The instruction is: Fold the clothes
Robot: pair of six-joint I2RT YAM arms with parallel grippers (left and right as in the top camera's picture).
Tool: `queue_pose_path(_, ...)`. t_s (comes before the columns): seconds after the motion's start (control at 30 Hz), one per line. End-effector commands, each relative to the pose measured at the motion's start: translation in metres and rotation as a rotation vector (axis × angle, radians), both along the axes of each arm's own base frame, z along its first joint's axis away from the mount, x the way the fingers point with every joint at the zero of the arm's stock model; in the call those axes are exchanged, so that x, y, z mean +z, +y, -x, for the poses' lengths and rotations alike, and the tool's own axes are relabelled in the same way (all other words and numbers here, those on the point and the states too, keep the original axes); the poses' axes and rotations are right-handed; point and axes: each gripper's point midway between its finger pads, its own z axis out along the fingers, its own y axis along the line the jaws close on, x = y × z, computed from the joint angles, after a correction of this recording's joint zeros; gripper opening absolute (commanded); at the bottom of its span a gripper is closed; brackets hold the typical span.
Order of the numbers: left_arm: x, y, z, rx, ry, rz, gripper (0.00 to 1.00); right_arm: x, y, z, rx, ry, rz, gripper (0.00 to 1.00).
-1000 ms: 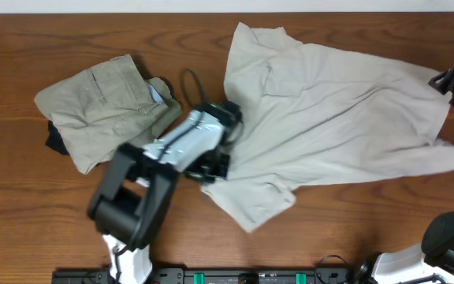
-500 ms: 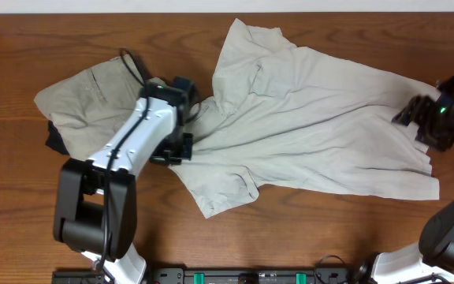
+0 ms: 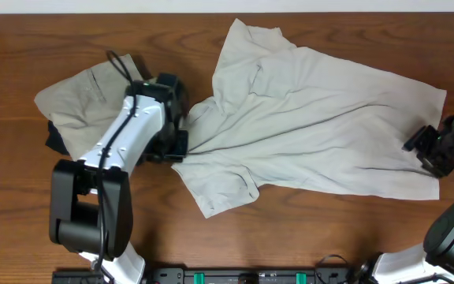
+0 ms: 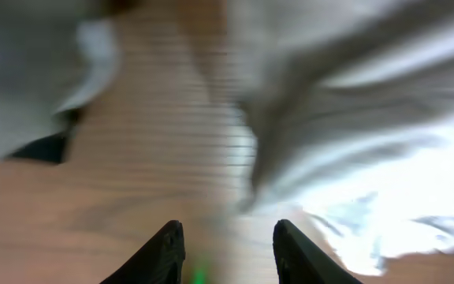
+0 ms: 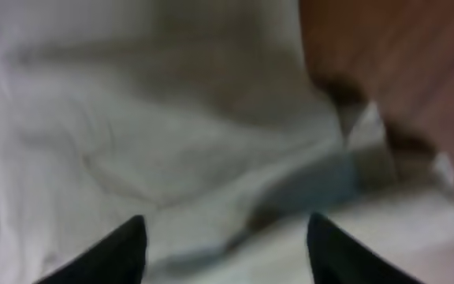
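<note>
Wooden desk [image 3: 329, 237] carries a cream shirt [image 3: 314, 118] spread flat, seemingly for folding; left hand [image 3: 178, 146] and right hand [image 3: 428, 150] flank its edges, fingers parted, empty.

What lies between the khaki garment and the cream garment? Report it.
Overhead: the left gripper and bare wooden table separate khaki garment from cream garment.
</note>
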Motion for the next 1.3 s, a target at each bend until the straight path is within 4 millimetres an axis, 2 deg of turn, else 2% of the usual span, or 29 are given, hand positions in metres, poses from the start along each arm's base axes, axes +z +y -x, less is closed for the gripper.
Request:
queue_pose_path(0.0, 0.011, -0.041, 0.005, -0.137, -0.021, 0.138, 0.40, -0.004, -0.009, -0.001, -0.064, -0.012, 0.020, 0.55)
queue_pose_path(0.07, 0.010, -0.058, 0.010, -0.191, -0.023, 0.163, 0.41, -0.007, -0.009, -0.002, -0.084, -0.011, 0.014, 0.57)
queue_pose_path(0.17, 0.007, -0.082, 0.020, -0.259, -0.022, 0.193, 0.47, -0.018, -0.006, 0.001, -0.095, 0.021, -0.006, 0.67)
queue_pose_path(0.3, 0.000, -0.108, 0.039, -0.347, -0.005, 0.219, 0.54, -0.039, 0.000, 0.012, -0.101, 0.088, -0.035, 0.68)
queue_pose_path(0.43, -0.007, -0.127, 0.056, -0.428, 0.001, 0.223, 0.61, -0.057, -0.003, 0.007, -0.102, 0.095, -0.041, 0.48)
queue_pose_path(0.47, -0.010, -0.131, 0.061, -0.450, 0.003, 0.224, 0.62, -0.061, -0.006, 0.002, -0.111, 0.080, -0.037, 0.34)
queue_pose_path(0.5, -0.013, -0.134, 0.066, -0.465, 0.005, 0.223, 0.63, -0.063, -0.007, -0.002, -0.122, 0.069, -0.040, 0.25)
queue_pose_path(0.57, -0.020, -0.136, 0.075, -0.489, 0.017, 0.220, 0.62, -0.065, -0.007, -0.015, -0.129, 0.015, -0.056, 0.11)
queue_pose_path(0.67, -0.028, -0.134, 0.087, -0.505, 0.046, 0.206, 0.63, -0.054, -0.002, -0.048, -0.099, -0.142, -0.121, 0.02)
queue_pose_path(0.77, -0.035, -0.128, 0.098, -0.506, 0.077, 0.192, 0.62, -0.034, 0.006, -0.080, -0.087, -0.297, -0.211, 0.02)
queue_pose_path(0.87, -0.044, -0.120, 0.106, -0.503, 0.100, 0.180, 0.62, -0.016, 0.004, -0.101, -0.112, -0.400, -0.265, 0.06)
queue_pose_path(0.9, -0.047, -0.118, 0.109, -0.503, 0.105, 0.178, 0.62, -0.010, 0.004, -0.107, -0.111, -0.429, -0.279, 0.14)
queue_pose_path(0.93, -0.049, -0.117, 0.110, -0.501, 0.109, 0.176, 0.61, -0.005, 0.005, -0.111, -0.102, -0.449, -0.293, 0.30)
queue_pose_path(0.97, -0.052, -0.115, 0.112, -0.501, 0.114, 0.174, 0.61, -0.001, 0.005, -0.112, -0.095, -0.460, -0.307, 0.38)
queue_pose_path(1.1, -0.055, -0.112, 0.116, -0.500, 0.122, 0.170, 0.61, 0.006, 0.000, -0.104, -0.039, -0.461, -0.298, 0.49)
queue_pose_path(1.27, -0.055, -0.112, 0.115, -0.501, 0.121, 0.170, 0.61, 0.022, -0.021, -0.070, -0.023, -0.442, -0.267, 0.51)
